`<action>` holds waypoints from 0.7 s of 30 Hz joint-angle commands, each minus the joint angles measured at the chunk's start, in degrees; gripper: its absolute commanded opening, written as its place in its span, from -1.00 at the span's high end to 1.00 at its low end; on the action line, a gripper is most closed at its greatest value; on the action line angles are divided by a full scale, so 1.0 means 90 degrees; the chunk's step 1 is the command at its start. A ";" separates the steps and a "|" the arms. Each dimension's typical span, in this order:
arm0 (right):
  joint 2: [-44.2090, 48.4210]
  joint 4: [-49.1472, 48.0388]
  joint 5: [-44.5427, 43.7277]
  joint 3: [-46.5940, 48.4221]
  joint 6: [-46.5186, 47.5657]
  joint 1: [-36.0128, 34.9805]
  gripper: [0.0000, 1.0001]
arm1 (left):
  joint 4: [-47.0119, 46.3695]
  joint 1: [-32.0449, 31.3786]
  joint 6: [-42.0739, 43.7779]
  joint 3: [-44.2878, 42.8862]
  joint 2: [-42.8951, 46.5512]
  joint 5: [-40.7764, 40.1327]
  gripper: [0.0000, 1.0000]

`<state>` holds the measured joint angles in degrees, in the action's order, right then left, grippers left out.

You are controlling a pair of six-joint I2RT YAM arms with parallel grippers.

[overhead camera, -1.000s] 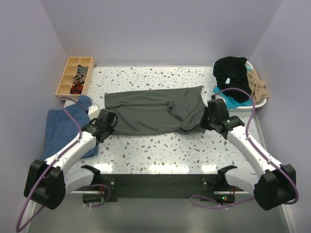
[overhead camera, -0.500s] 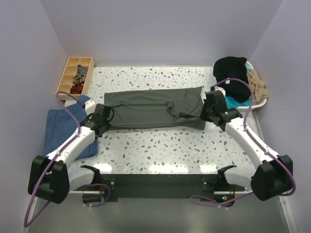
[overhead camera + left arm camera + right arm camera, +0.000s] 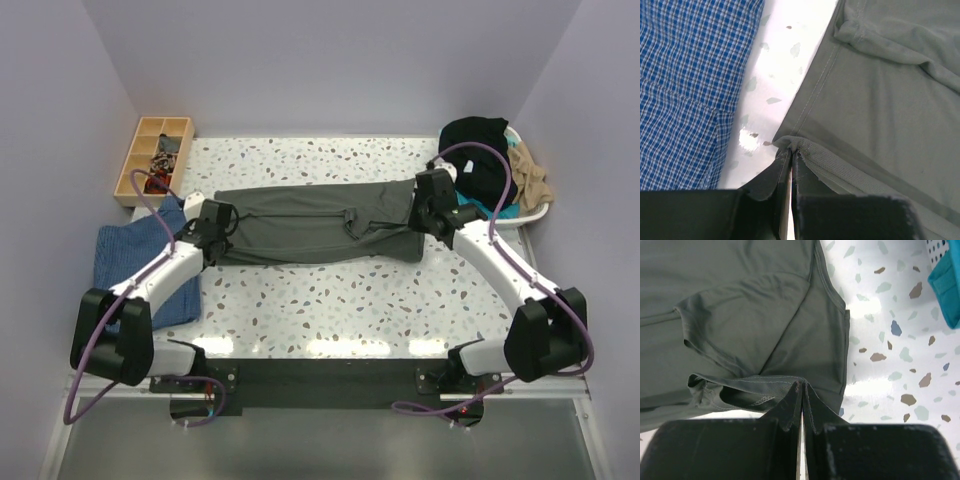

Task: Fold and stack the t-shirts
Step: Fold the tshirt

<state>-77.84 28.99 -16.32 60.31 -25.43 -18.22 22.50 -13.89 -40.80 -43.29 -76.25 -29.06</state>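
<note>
The charcoal-grey t-shirt [image 3: 310, 225] lies across the middle of the table as a long strip, its near part doubled over toward the back. My left gripper [image 3: 212, 222] is shut on the shirt's left edge; the left wrist view shows its jaws [image 3: 791, 152] pinching a hemmed corner of the shirt [image 3: 880, 85]. My right gripper [image 3: 430, 205] is shut on the shirt's right edge; the right wrist view shows its jaws [image 3: 802, 386] pinching a stitched fold of the shirt [image 3: 740, 305] above a sleeve. Black [image 3: 478, 150], tan [image 3: 530, 180] and teal [image 3: 470, 208] t-shirts lie heaped in a white basket [image 3: 540, 212] at the right.
A blue checked cloth [image 3: 135, 265] lies at the table's left edge, also in the left wrist view [image 3: 685, 85]. A wooden compartment tray [image 3: 153, 158] with small items stands at the back left. Purple cables loop over both arms.
Both grippers have carried the shirt's near edge away from me toward the back of the table, folding it over itself. The shirt is now a narrower strip.
</note>
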 commanded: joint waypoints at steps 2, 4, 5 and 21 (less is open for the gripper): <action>-0.0393 -0.0409 -0.0394 0.0553 0.0267 0.0129 1.00 | -0.0547 0.0059 0.0353 -0.0551 -0.0423 -0.0023 0.84; -0.0608 -0.0438 -0.0414 0.0651 0.0286 0.0178 1.00 | -0.0586 0.0078 0.0402 -0.0649 -0.0580 -0.0033 0.83; -0.0667 -0.0487 -0.0404 0.0710 0.0296 0.0217 1.00 | -0.0596 0.0098 0.0421 -0.0756 -0.0726 -0.0023 0.83; -0.2307 -0.0711 0.0006 0.1833 0.0491 0.0598 1.00 | -0.0713 0.0254 0.0617 -0.1772 -0.2221 -0.0043 0.84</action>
<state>-96.84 25.23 -16.78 72.75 -22.20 -13.80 18.13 -12.14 -36.71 -55.44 -93.76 -28.73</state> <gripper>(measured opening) 0.010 0.084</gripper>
